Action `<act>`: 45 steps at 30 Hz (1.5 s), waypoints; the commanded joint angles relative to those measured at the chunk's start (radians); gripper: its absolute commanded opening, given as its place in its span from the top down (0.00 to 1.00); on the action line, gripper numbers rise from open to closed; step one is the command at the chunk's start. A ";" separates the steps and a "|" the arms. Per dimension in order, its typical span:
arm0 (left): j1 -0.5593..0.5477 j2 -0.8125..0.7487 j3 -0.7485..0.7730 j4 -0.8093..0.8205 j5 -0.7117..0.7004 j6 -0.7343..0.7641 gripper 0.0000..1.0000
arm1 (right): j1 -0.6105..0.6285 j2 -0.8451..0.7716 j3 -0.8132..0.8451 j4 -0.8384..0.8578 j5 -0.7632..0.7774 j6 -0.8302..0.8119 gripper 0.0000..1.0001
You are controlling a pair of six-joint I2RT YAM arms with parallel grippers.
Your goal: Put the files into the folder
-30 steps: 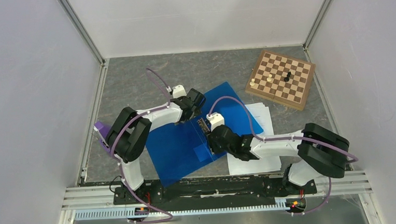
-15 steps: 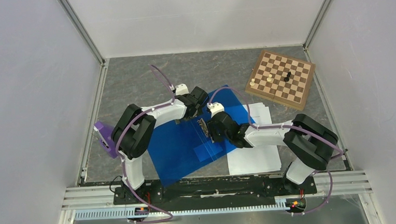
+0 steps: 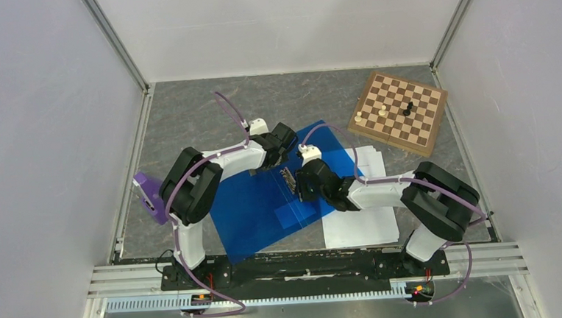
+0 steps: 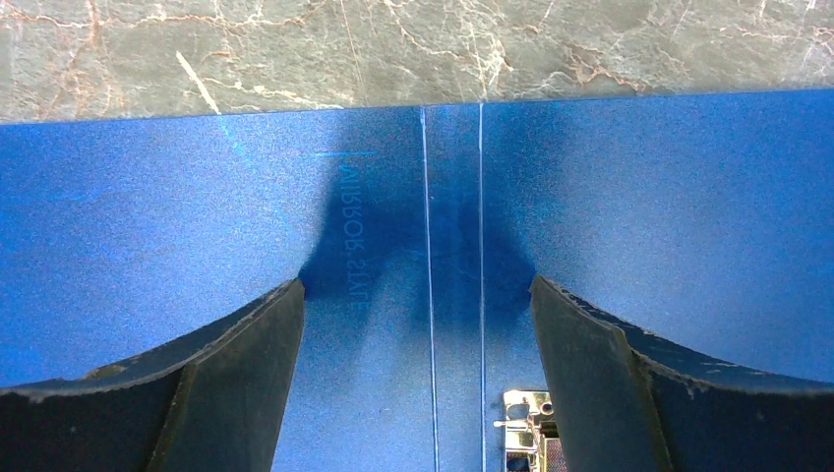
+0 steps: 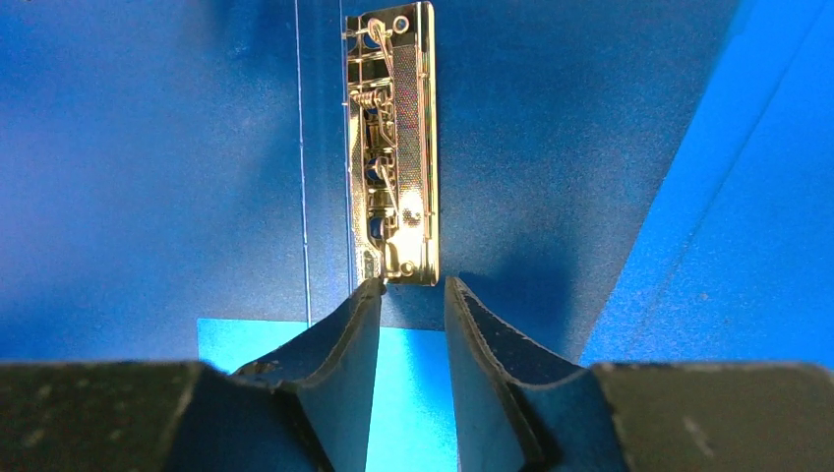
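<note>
The blue folder (image 3: 252, 209) lies open on the table, with a shiny metal clip (image 3: 288, 179) by its spine. White files (image 3: 363, 224) lie partly under its right flap. My left gripper (image 3: 280, 149) is open, its fingers straddling the spine lines near the folder's far edge (image 4: 639, 197); the gripper (image 4: 415, 285) holds nothing, and the clip's end (image 4: 521, 423) shows near its right finger. My right gripper (image 3: 299, 186) hovers over the folder's inside (image 5: 148, 147). Its jaws (image 5: 411, 285) stand a narrow gap apart and empty, with the left tip at the clip's near end (image 5: 393, 147).
A brown chessboard (image 3: 399, 112) with a few pieces sits at the back right. A purple block (image 3: 146, 194) stands by the left arm. White walls close the table on three sides. A lighter blue rectangle (image 5: 256, 339) shows on the folder's inside.
My right gripper has moved up along the folder toward the clip, and its arm has folded inward. My left gripper has barely moved. Little has moved in the last half second.
</note>
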 commanded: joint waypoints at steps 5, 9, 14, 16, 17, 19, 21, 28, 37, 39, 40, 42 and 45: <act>-0.003 0.196 -0.136 -0.069 0.193 -0.094 0.10 | 0.003 -0.028 -0.008 0.142 -0.010 0.074 0.67; -0.003 0.203 -0.145 -0.061 0.200 -0.098 0.10 | 0.005 -0.014 0.006 0.154 -0.024 0.088 0.68; -0.003 0.200 -0.155 -0.052 0.202 -0.098 0.10 | 0.005 0.013 0.037 0.124 -0.001 0.096 0.70; -0.003 0.200 -0.153 -0.052 0.203 -0.098 0.10 | 0.006 0.018 0.041 0.110 0.016 0.096 0.72; -0.003 0.199 -0.154 -0.052 0.202 -0.098 0.10 | 0.006 0.019 0.041 0.101 0.029 0.098 0.73; -0.003 0.197 -0.154 -0.052 0.201 -0.097 0.10 | 0.006 0.025 0.046 0.074 0.045 0.101 0.74; -0.003 0.198 -0.154 -0.050 0.203 -0.098 0.10 | 0.005 0.032 0.043 0.068 0.042 0.100 0.74; -0.003 0.203 -0.153 -0.045 0.207 -0.098 0.10 | 0.011 0.037 0.020 0.061 0.045 0.113 0.74; -0.003 0.202 -0.153 -0.047 0.206 -0.098 0.10 | 0.024 0.067 0.031 0.039 0.072 0.118 0.81; -0.003 0.204 -0.153 -0.047 0.206 -0.098 0.10 | 0.029 0.073 0.030 0.025 0.084 0.119 0.82; -0.004 0.204 -0.153 -0.047 0.206 -0.098 0.10 | 0.032 0.075 0.023 0.023 0.088 0.123 0.83; -0.003 0.206 -0.152 -0.047 0.206 -0.098 0.10 | 0.036 0.081 0.018 0.005 0.104 0.138 0.86; -0.003 0.207 -0.152 -0.047 0.206 -0.098 0.10 | 0.037 0.075 -0.011 0.003 0.130 0.160 0.89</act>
